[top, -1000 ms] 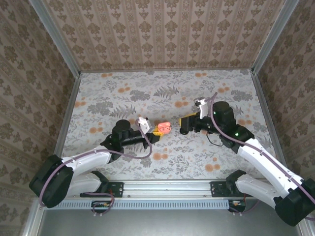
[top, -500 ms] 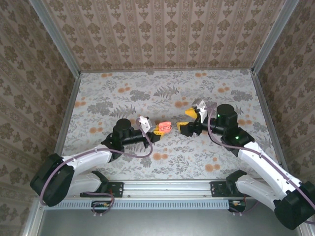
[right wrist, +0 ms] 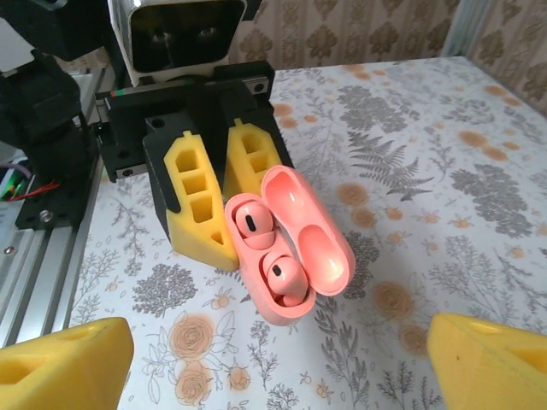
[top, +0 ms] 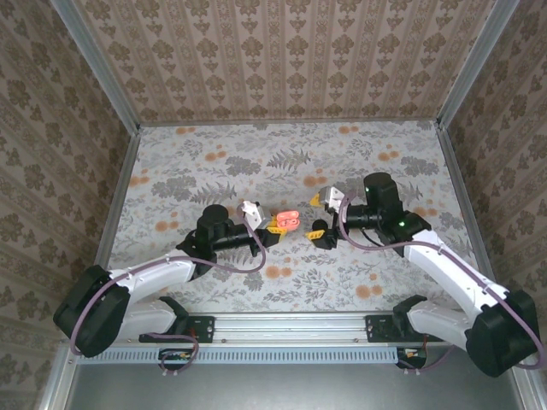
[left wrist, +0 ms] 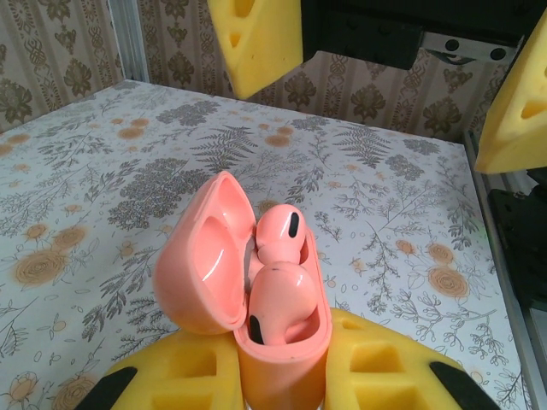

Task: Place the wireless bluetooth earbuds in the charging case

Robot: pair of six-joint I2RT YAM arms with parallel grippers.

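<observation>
A table (top: pixel 214 162) covered in a grey floral print is enclosed by patterned wallpaper walls (top: pixel 282 60). At left of centre, the left gripper (top: pixel 270 227) is clamped on the base of the charging case (top: pixel 285 219), which is held well above the table with its lid swung back. In the left wrist view, the case (left wrist: pixel 286 359) is seen gripped between yellow foam pads (left wrist: pixel 385 371). Both earbuds (left wrist: pixel 278 235) appear pink rather than black and look seated in their wells, so the insertion is judged largely done and the lid left to close.

To the right, the right gripper (top: pixel 318 215) is held with its jaws spread wide, facing the case and near it, but not touching.

Trouble could arise if the lid is pushed off-axis. The case could then be twisted in the foam grip or knocked loose, and an earbud not fully home could be tipped out. From the right wrist, the case (right wrist: pixel 295 256) is seen centred ahead of the spread fingers (right wrist: pixel 60 367).
</observation>
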